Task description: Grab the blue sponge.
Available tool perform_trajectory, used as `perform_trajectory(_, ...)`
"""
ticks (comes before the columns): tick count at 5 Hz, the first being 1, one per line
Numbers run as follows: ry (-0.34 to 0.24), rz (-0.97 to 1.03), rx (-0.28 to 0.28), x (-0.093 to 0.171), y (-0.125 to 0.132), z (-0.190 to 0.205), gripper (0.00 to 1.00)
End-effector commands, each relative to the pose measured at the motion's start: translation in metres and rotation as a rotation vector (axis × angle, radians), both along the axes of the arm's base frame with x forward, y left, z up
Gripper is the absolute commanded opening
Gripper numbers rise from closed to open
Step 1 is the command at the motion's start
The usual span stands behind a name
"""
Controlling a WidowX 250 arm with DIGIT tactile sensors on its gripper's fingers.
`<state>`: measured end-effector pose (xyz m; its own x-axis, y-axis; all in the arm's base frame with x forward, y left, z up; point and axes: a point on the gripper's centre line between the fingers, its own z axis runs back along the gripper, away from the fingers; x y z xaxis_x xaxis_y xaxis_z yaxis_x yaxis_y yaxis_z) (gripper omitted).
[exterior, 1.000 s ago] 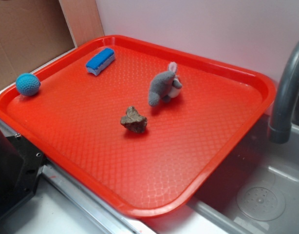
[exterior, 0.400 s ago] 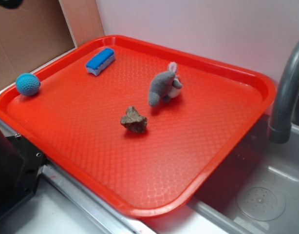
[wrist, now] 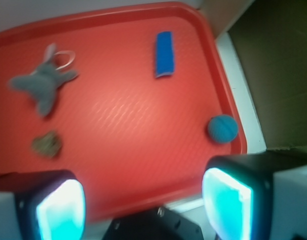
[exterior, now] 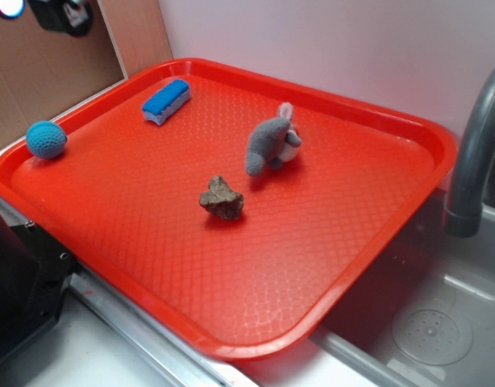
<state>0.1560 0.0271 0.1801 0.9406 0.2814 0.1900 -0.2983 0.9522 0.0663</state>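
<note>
From the exterior view, only a sliver of the hand [exterior: 46, 12] shows in the top left corner, high above the red tray [exterior: 368, 109] and clear of everything on it; whether its fingers are apart cannot be told here. The blue sponge [exterior: 167, 101] lies below and to the right of the hand, near the tray's far left rim, resting flat with nothing touching it. The teal crocheted ball [exterior: 46, 139] sits almost under the hand, well apart from the sponge.

From the wrist view, the hand [wrist: 143, 200] is spread wide, both glowing pads empty, with the tray far beneath. The blue sponge [wrist: 164, 54] lies ahead of the hand and a little toward its right finger, its long axis running roughly along the direction the camera looks forward. The teal ball [wrist: 223, 128] lies nearer, just ahead of the right finger. The grey plush toy [wrist: 43, 85] and a brown lump [wrist: 47, 144] lie off toward the left finger. The likely need is to travel forward past the ball and descend.
</note>
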Motion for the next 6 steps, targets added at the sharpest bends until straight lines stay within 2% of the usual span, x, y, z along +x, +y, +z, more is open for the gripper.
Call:
perform_trajectory(1, -0.099, 0.139, 0.021, 0.029, 0.044, -0.024, 1.00)
perform_trajectory(3, -0.126, 0.246, 0.082, 0.070, 0.083, -0.057, 1.00)
perform_trajectory(4, -0.112, 0.224, 0.083, 0.094, 0.091, -0.084, 1.00)
perform_trajectory(5, -0.073, 0.224, 0.106, 0.108, 0.095, -0.104, 1.00)
perform_trajectory(6, -0.065, 0.189, 0.089, 0.117, 0.097, -0.116, 1.00)
